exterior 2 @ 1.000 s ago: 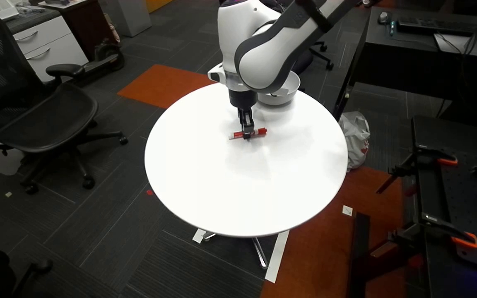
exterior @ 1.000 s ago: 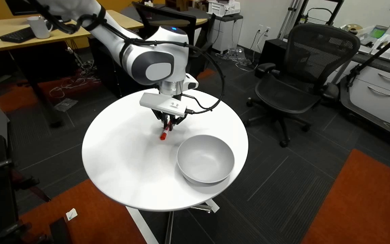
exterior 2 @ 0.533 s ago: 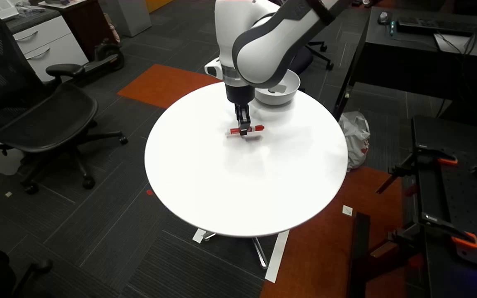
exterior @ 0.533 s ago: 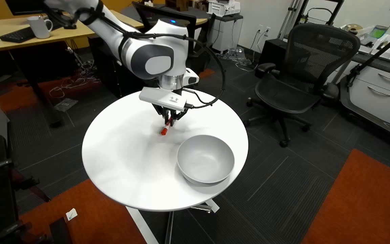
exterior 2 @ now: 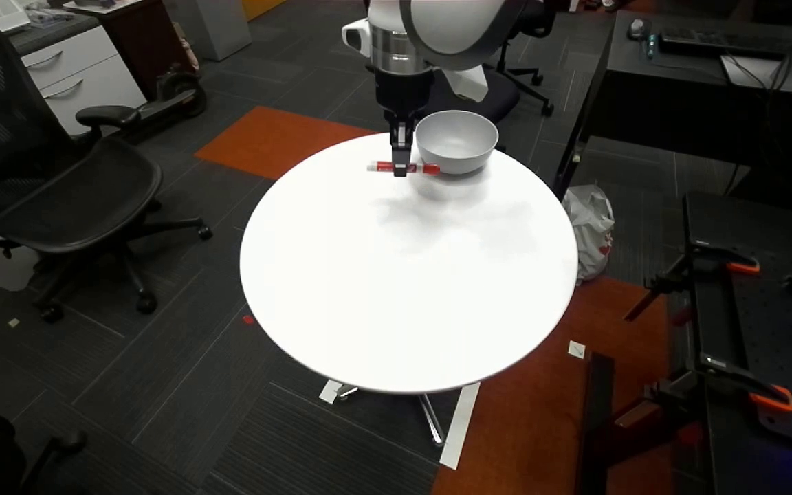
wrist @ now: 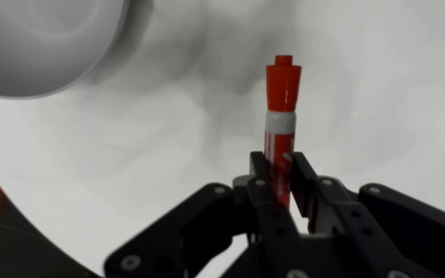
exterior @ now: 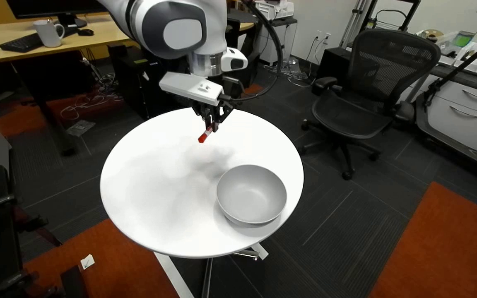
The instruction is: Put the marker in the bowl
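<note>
The red marker with a white band (exterior: pixel 203 137) is held in the air above the white round table (exterior: pixel 151 198), also in an exterior view (exterior 2: pixel 429 169). My gripper (exterior: pixel 212 127) is shut on the marker's middle; in the wrist view (wrist: pixel 278 158) the fingers press both sides and the red cap (wrist: pixel 283 88) sticks out forward. The marker's rear end is partly hidden there by the fingers. The grey bowl (exterior: pixel 251 194) stands upright on the table near its edge. It looks empty. The bowl also shows in the wrist view (wrist: pixel 48 65) at top left, apart from the marker.
The table's edge (wrist: pixel 25 224) curves past the lower left in the wrist view. A black office chair (exterior: pixel 362 91) stands beyond the table. A desk with a mug (exterior: pixel 49 33) is behind the arm. A black bench with orange clamps (exterior 2: pixel 774 399) stands beside the table.
The arm has risen, lifting the marker off the table while held in the gripper. The marker's shadow has separated from it. The bowl has not moved.
</note>
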You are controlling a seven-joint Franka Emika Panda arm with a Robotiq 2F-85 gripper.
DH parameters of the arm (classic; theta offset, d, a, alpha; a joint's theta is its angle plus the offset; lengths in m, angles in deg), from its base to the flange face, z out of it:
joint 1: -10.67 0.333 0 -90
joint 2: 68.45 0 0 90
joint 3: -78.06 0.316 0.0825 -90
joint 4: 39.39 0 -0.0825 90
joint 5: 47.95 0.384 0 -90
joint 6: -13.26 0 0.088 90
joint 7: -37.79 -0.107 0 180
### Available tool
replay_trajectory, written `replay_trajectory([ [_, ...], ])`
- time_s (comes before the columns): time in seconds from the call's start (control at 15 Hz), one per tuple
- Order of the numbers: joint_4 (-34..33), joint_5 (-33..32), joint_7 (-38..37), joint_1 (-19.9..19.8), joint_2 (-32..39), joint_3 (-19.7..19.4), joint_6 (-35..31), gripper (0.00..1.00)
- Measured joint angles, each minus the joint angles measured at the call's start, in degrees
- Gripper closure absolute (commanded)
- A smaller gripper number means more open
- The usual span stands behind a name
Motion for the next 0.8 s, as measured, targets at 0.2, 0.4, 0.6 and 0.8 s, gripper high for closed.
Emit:
replay_trajectory([
  [0.2,2.78,0.17,-4.01,-0.69,-4.6,-1.9,-1.0,0.95],
  [0.4,5.16,0.34,-7.53,-1.77,-8.05,-4.07,-2.28,0.95],
  [0.6,6.02,1.57,-10.37,-3.25,-9.14,-5.87,-3.84,0.95],
  [0.8,6.12,2.27,-14.18,-4.52,-8.59,-7.65,-6.29,0.95],
])
